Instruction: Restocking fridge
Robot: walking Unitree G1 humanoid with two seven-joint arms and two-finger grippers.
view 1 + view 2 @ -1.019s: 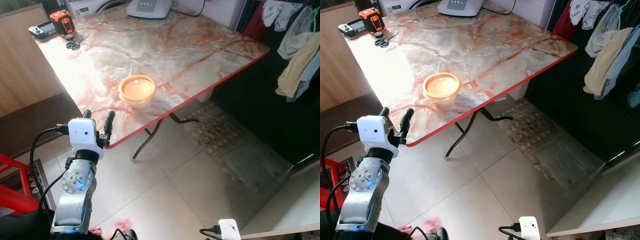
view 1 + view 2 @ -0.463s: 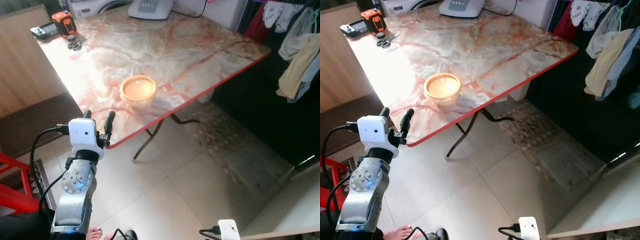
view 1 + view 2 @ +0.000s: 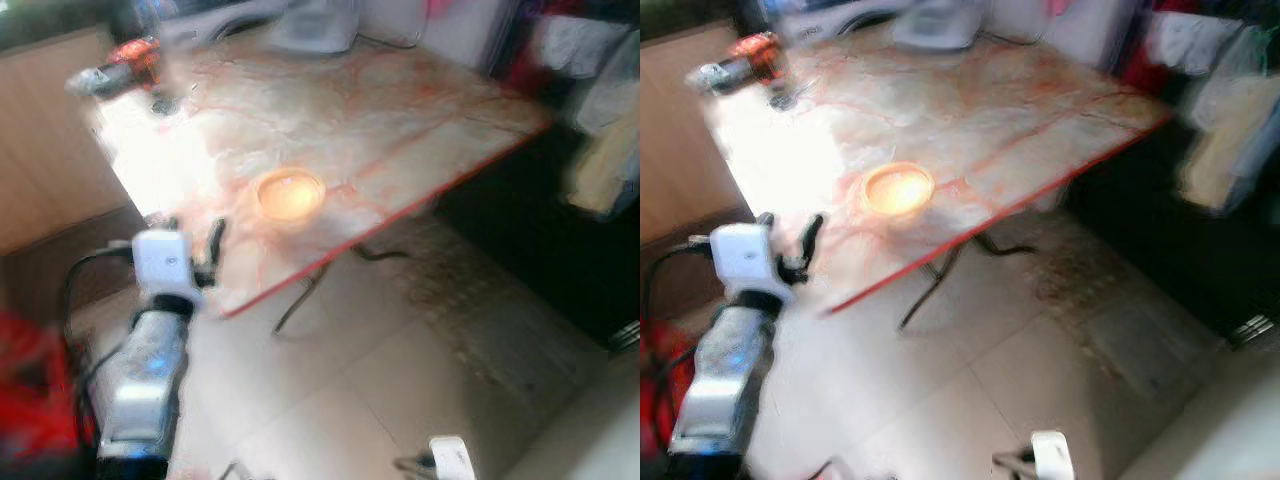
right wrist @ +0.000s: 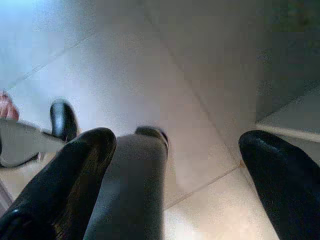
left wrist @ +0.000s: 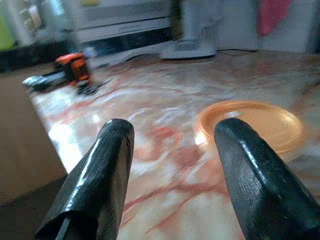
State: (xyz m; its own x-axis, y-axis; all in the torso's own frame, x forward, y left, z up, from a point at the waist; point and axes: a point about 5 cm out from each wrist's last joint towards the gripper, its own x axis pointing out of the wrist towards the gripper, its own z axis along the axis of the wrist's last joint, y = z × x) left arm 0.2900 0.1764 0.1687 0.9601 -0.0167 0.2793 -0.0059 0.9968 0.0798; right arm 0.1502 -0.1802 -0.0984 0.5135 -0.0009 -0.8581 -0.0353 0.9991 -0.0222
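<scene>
Blur now covers both head views, where half a second ago they were sharp; the whole scene has shifted slightly in frame, so the camera moved. No item has changed place on the table.

One marble-patterned table (image 3: 400, 110) with a red edge is the landmark. One orange bowl (image 3: 289, 194) sits on it near the front edge. At its far corner lie one orange-and-black device (image 5: 73, 67) and one pair of scissors (image 5: 90, 88), beside each other. One white appliance (image 5: 192, 47) stands at its far edge.

Left gripper (image 5: 172, 165) hovers at the table's near corner, fingers spread wide, holding nothing. Right gripper (image 4: 172, 175) hangs over the floor tiles (image 4: 125, 65), fingers likewise apart and empty.
</scene>
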